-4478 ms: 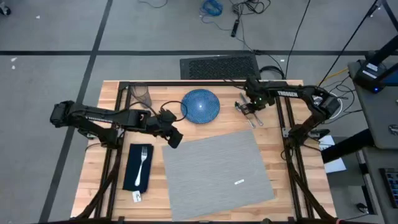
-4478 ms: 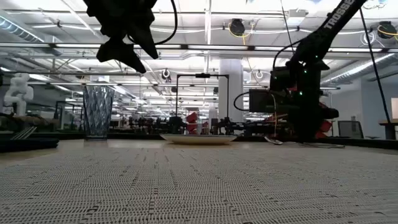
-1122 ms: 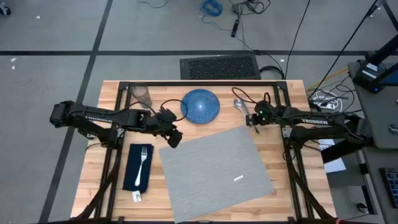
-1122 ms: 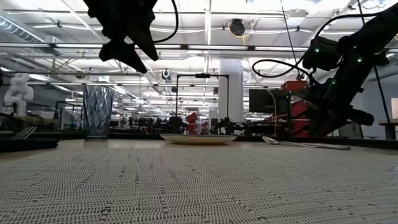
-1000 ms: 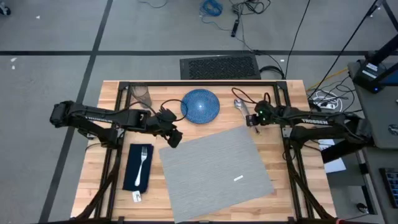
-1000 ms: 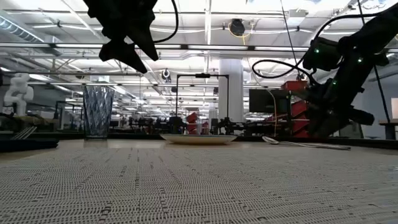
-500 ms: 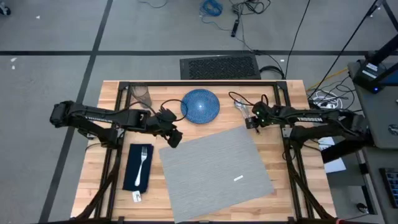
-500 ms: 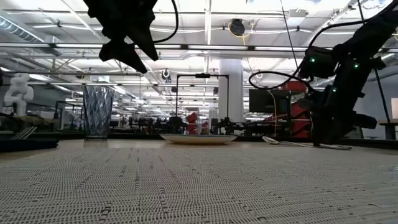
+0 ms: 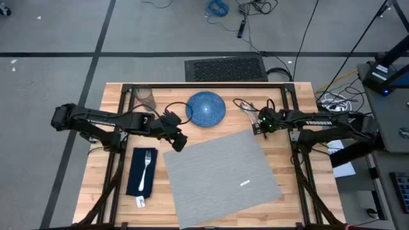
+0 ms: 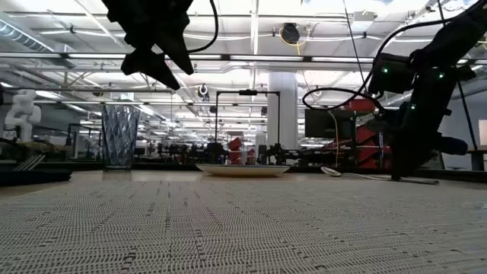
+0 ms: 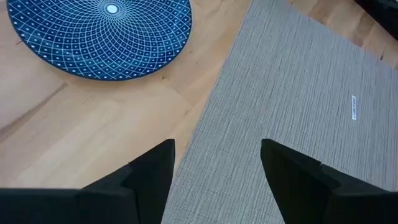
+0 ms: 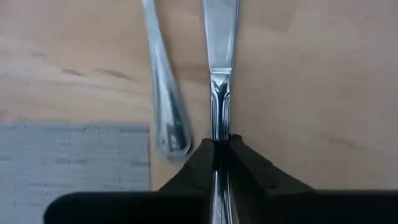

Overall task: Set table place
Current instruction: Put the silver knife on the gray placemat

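Observation:
The grey placemat (image 9: 220,176) lies in the middle of the table (image 9: 287,191). Behind it stand the blue plate (image 9: 206,107) and the clear glass (image 9: 146,97). A fork (image 9: 147,165) lies on the navy napkin (image 9: 142,171) at the left. The knife (image 12: 221,37) and spoon (image 12: 165,93) lie side by side on the wood, off the placemat's far right corner. My right gripper (image 12: 221,144) is shut on the knife. My left gripper (image 11: 217,168) hovers open over the placemat's far left corner. My right gripper pinches the knife's handle (image 12: 220,127) between its two fingers (image 12: 202,155). The fingers come from above and point down at the table (image 10: 396,176). The knife lies flat on the wood, its blade reaching away from the fingers.
The spoon's handle end (image 12: 174,143) lies close beside my right fingers, next to the placemat's corner (image 12: 124,143). A black frame (image 9: 204,86) edges the table. Cables (image 9: 246,103) hang by the right arm. Bare wood shows right of the placemat (image 9: 281,153).
My right gripper has tipped from slanting to pointing straight down and has come down onto the cutlery beside the placemat's far right corner, shifting a little toward the table's right. The left arm has kept still.

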Robot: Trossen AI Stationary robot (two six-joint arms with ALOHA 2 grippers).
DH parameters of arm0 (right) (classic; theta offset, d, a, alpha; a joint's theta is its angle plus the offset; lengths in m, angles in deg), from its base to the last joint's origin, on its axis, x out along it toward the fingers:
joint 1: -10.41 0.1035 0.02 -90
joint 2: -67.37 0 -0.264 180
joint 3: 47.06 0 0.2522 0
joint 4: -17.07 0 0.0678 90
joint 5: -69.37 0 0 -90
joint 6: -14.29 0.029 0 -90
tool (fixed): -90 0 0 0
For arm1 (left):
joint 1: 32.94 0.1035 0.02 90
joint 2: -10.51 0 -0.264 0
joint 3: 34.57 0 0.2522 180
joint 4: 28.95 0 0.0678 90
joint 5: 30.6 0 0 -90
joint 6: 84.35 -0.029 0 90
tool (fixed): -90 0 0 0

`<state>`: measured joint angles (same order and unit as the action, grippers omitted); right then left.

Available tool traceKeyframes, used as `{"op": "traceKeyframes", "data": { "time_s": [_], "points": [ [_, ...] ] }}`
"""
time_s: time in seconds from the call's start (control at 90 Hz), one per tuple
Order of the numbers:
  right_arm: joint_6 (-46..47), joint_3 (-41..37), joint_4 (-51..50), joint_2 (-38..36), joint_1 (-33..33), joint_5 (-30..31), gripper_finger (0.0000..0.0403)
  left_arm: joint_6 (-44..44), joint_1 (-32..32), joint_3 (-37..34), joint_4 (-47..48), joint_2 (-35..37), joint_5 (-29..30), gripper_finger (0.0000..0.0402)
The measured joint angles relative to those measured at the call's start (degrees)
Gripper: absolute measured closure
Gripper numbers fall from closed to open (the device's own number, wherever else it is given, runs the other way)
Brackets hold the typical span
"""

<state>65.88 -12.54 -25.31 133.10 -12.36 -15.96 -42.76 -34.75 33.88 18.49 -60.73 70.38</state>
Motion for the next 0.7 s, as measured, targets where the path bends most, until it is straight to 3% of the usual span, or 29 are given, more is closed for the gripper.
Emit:
{"op": "traceKeyframes", "data": {
  "time_s": [0.233,0.456,0.6,0.7],
  "points": [
    [6.2,0.1,-4.3,-1.5,7.1,-2.2,0.0391,-0.2,0.0,0.0,0.0,0.0,0.0,0.0178],
    [12.1,-0.5,-9.2,-6.6,13.8,-9.8,0.0394,-0.5,0.0,0.0,0.1,0.0,0.1,0.0178],
    [14.1,-1.1,-1.5,-11.2,18.8,-17.0,0.0399,-0.5,0.0,0.0,0.1,0.0,0.3,0.0178],
    [18.0,-0.7,0.9,-14.9,22.0,-13.3,0.0402,-0.5,0.0,0.0,0.1,0.0,0.4,0.0178]
  ]
}}
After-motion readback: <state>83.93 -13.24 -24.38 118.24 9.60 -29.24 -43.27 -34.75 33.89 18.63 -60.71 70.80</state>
